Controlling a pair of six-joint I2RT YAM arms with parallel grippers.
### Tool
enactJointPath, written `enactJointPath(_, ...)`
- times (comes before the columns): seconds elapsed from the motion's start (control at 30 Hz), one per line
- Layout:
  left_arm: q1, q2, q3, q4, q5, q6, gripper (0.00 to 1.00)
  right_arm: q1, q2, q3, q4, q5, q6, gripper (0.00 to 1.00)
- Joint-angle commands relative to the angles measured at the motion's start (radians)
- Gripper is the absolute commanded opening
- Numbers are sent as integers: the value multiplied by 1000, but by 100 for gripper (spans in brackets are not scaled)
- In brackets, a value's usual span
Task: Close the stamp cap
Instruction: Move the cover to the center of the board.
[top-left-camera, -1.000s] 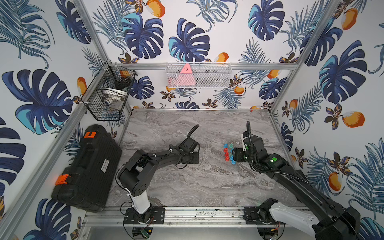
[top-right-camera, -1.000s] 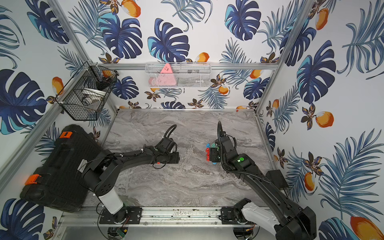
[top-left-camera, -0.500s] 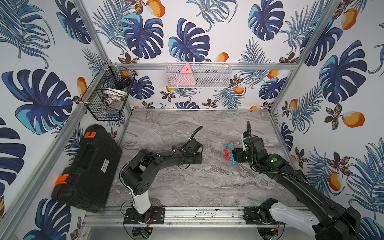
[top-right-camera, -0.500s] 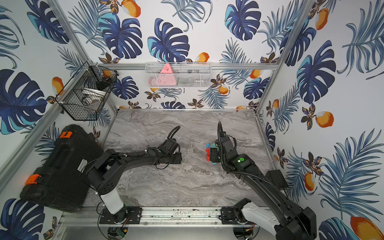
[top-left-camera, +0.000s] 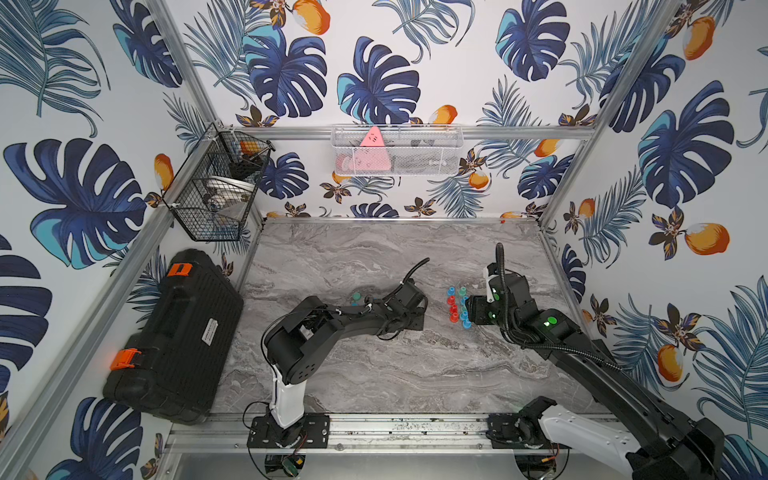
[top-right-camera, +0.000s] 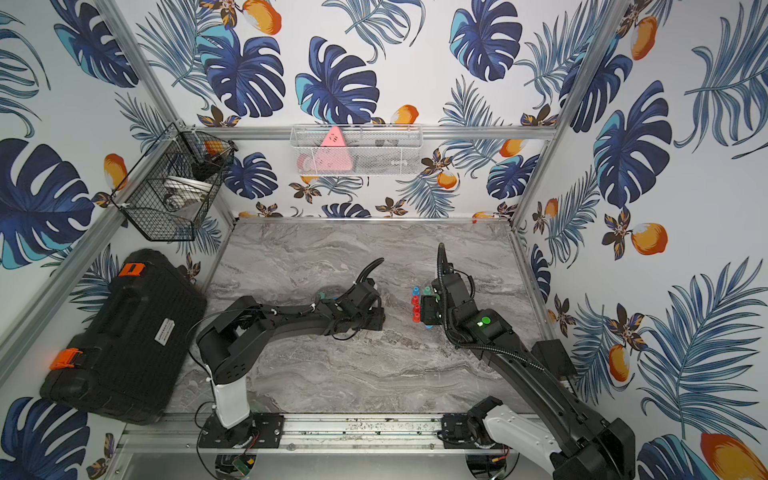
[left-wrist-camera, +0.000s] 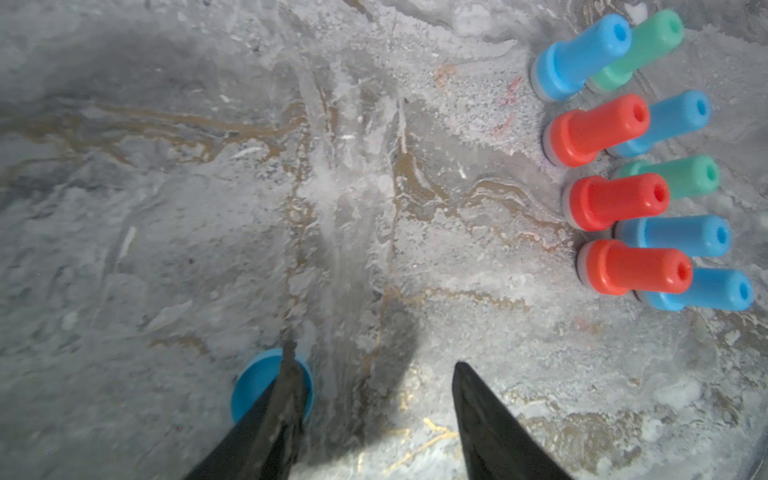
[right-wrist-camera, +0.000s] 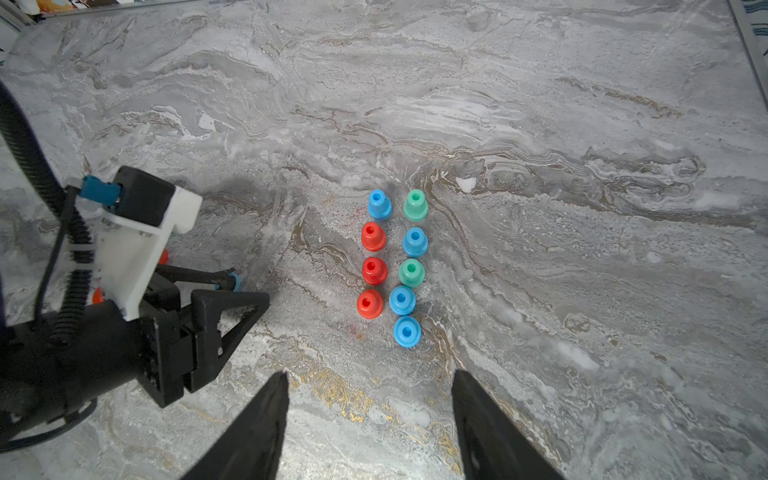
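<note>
The left arm (top-left-camera: 332, 320) had reached farther toward the stamps (right-wrist-camera: 374, 270) than a second before, the left gripper (left-wrist-camera: 374, 355) with jaws partly apart and nothing between them. The right gripper (right-wrist-camera: 370, 374), jaws wide and empty, hovered high above the table, well clear of the nine upright stamps. The loose blue cap (left-wrist-camera: 257, 382) lay by one left fingertip, outside the gap, well apart from the stamps.
</note>
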Motion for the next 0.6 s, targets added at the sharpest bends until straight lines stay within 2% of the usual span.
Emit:
enactJointPath(0.0, -12, 32, 10, -126, 49, -40, 61, 2, -4, -1, 5, 1, 8, 65)
enactJointPath(0.57, -18, 88, 117, -170, 36, -18, 60, 2, -5, 0, 2, -13, 10, 66)
